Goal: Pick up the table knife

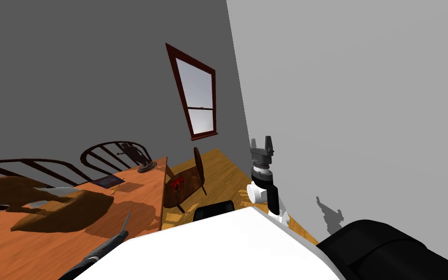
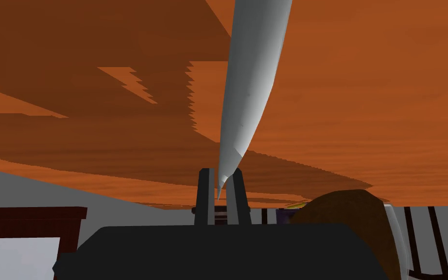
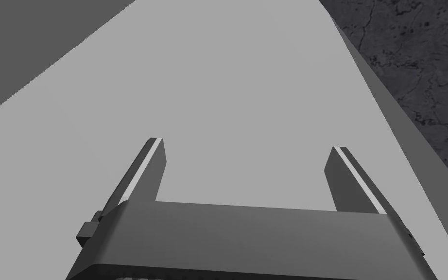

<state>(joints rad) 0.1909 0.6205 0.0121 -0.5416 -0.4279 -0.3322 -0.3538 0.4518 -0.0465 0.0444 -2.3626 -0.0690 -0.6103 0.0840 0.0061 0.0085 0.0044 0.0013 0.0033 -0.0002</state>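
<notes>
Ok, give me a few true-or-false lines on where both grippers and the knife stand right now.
1. The left gripper is shut on the knife. True.
2. The right gripper is shut. False: its fingers stand wide apart, with nothing between them.
3. The knife is grey. True.
4. The right gripper hangs over the table. False: it is raised beside the light grey wall, off to the table's side.
</notes>
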